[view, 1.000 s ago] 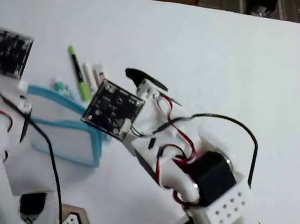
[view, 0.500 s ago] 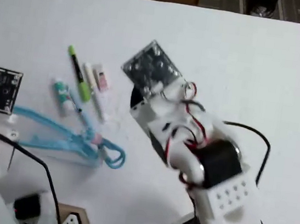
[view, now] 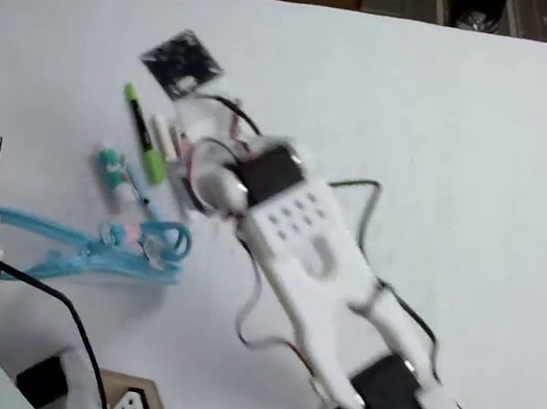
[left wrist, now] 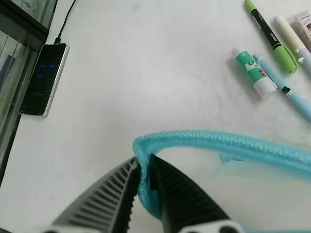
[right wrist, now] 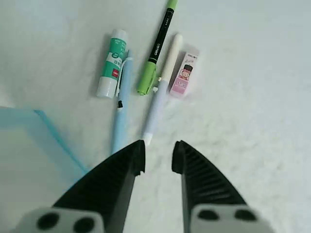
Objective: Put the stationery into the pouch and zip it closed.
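The blue-edged clear pouch [view: 86, 246] lies at the left of the table, and my left gripper [left wrist: 143, 177] is shut on its blue zip edge [left wrist: 209, 141]. Beyond the pouch lies the stationery: a green highlighter [right wrist: 158, 53], a glue stick [right wrist: 111, 63], a blue pen [right wrist: 120, 111], a white pen [right wrist: 163, 92] and a pink eraser [right wrist: 183, 73]. My right gripper [right wrist: 158, 158] hovers open just above the near tip of the white pen, holding nothing. From above, the right arm [view: 291, 227] covers part of the cluster; the highlighter [view: 142, 132] and glue stick [view: 109, 168] stay visible.
A dark phone [left wrist: 43, 80] with a cable lies near the table's edge beyond the pouch. A wooden object [view: 131, 406] sits at the near edge by the left arm's base. White tabletop [view: 446, 116] stretches to the right.
The right arm swung from over the pouch to the stationery cluster and lowered. The pouch collapsed flatter and slid left as the left arm drew back.
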Controlling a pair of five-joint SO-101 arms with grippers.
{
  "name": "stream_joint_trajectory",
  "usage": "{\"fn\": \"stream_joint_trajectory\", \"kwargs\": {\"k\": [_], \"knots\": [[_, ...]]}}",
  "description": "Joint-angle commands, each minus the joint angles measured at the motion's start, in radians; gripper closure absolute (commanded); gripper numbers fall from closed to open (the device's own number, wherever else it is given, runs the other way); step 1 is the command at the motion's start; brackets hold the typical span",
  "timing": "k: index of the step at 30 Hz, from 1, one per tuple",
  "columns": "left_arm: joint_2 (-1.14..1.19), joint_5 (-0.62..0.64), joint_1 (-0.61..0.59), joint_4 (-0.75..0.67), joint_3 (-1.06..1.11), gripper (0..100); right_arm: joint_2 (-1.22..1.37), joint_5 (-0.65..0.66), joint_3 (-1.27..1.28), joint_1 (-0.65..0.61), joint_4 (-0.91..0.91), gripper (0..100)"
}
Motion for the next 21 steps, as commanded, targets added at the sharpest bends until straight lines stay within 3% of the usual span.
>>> {"fn": "stream_joint_trajectory", "kwargs": {"k": [1,5,11,15,21], "knots": [[0.008,-0.011,-0.002,0.012,0.089,98,0.197,-0.014,-0.196,-0.002,-0.013,90.2],[0.008,-0.011,0.001,0.012,0.089,98,0.424,-0.018,-0.391,-0.002,0.008,85.5],[0.008,-0.009,0.001,0.012,0.089,98,0.667,-0.057,-0.698,-0.03,0.196,85.0],[0.008,0.018,0.021,0.012,0.089,98,0.837,-0.137,-0.868,-0.018,0.197,85.0],[0.008,0.068,0.12,0.012,0.089,98,1.099,-0.141,-1.126,0.015,0.191,85.1]]}}
